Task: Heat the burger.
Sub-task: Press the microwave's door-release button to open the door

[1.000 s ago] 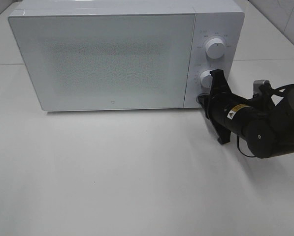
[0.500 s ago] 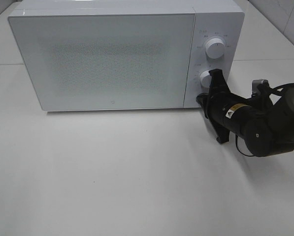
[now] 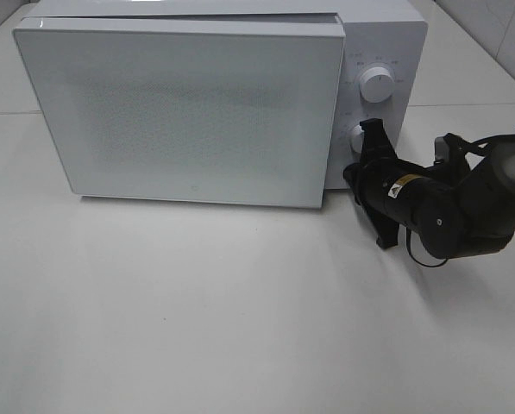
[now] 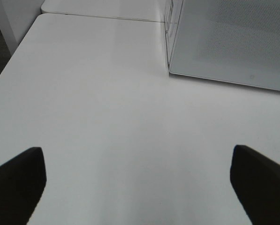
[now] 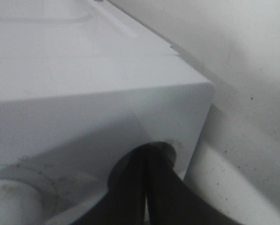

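Note:
The burger is out of view. A white microwave (image 3: pixel 386 34) stands at the back of the table, its door (image 3: pixel 188 112) ajar, with the right edge swung a little forward. My right gripper (image 3: pixel 354 173) is shut, and its tips press into the round recess (image 5: pixel 170 149) at the bottom of the control panel. Up close, the dark fingers (image 5: pixel 130 192) lie together with nothing between them. In the left wrist view my left gripper (image 4: pixel 137 180) hangs open and empty over bare table, left of the microwave door (image 4: pixel 233 42).
Two white knobs (image 3: pixel 376 84) (image 3: pixel 361 138) sit on the panel above the right gripper. The white table (image 3: pixel 197 310) stretches in front of the microwave. The left arm does not show in the exterior high view.
The microwave door has popped open, its right edge swinging forward. The right gripper has stayed at the panel's bottom, shifting only slightly. The left gripper shows no change.

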Robot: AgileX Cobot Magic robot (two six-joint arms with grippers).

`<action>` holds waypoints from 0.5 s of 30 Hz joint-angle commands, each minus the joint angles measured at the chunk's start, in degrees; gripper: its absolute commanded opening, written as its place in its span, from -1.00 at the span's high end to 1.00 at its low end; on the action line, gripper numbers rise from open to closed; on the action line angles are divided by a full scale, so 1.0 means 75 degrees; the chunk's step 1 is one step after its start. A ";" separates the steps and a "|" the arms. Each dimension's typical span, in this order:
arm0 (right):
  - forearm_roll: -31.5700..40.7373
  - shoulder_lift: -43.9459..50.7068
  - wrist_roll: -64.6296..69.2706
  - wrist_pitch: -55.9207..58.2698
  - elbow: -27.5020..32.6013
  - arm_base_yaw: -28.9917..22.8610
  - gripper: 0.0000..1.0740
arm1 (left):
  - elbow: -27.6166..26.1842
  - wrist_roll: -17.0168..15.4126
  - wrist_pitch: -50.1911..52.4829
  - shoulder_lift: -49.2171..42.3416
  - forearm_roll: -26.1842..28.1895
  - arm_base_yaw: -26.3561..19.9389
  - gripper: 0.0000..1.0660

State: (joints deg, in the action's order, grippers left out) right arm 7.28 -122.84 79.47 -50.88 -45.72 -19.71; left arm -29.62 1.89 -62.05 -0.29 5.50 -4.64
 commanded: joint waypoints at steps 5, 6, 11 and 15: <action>0.0145 0.0092 -0.0267 -0.1322 -0.0848 0.0084 1.00 | 0.0008 -0.0053 0.0092 -0.0107 0.0023 -0.0031 -0.89; 0.0145 0.0092 -0.0267 -0.1322 -0.0848 0.0084 1.00 | 0.0008 -0.0053 0.0092 -0.0107 0.0023 -0.0031 -0.89; 0.0115 0.0214 -0.0076 -0.0833 -0.0764 0.0069 1.00 | 0.0008 -0.0053 0.0092 -0.0107 0.0023 -0.0031 -0.89; 0.0145 0.0458 -0.0031 -0.0420 -0.0451 0.0069 1.00 | 0.0008 -0.0053 0.0092 -0.0107 0.0023 -0.0031 -0.89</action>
State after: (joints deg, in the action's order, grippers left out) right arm 8.59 -121.07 79.41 -45.44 -46.52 -19.94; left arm -29.62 1.89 -62.05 -0.29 5.50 -4.64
